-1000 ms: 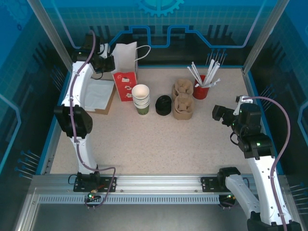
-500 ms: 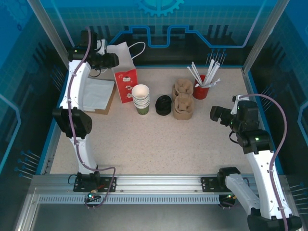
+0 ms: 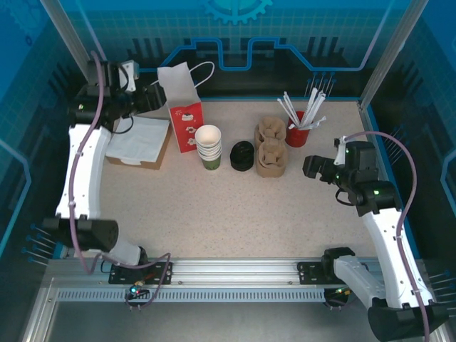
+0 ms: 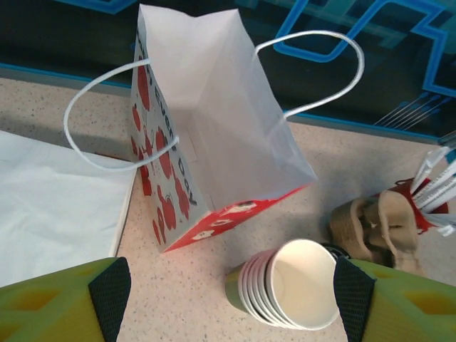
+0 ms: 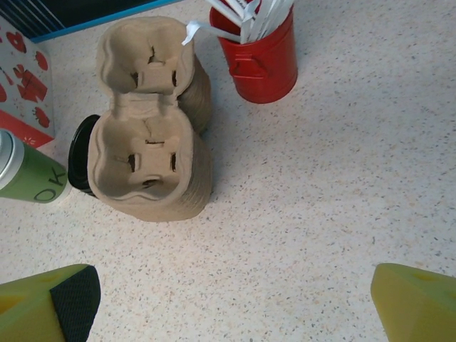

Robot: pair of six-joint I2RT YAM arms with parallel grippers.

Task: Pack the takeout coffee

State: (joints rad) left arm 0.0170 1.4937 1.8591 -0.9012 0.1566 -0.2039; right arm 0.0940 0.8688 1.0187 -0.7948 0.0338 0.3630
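Speckled beige table (image 3: 235, 214) carries everything, and to my eye the packing has barely begun; the red-and-white paper bag (image 3: 182, 85) stands open at the far left, and what the left wrist view shows of its inside is bare white paper. The left gripper (image 3: 155, 97) hangs just left of the bag's mouth, jaws spread wide, holding nothing; the right gripper (image 3: 311, 167) hovers at the right, near the pulp cup carriers (image 3: 271, 149), wider still and empty. A stack of lidless cups (image 3: 209, 146) stands just right of the bag's base; a stack of black cup lids sits on the table between that stack and the carriers, close against the carriers, untouched; a red cup of straws (image 3: 298, 132) stands beyond them. Grasping a cup from the stack and packing the coffee both look left to do.
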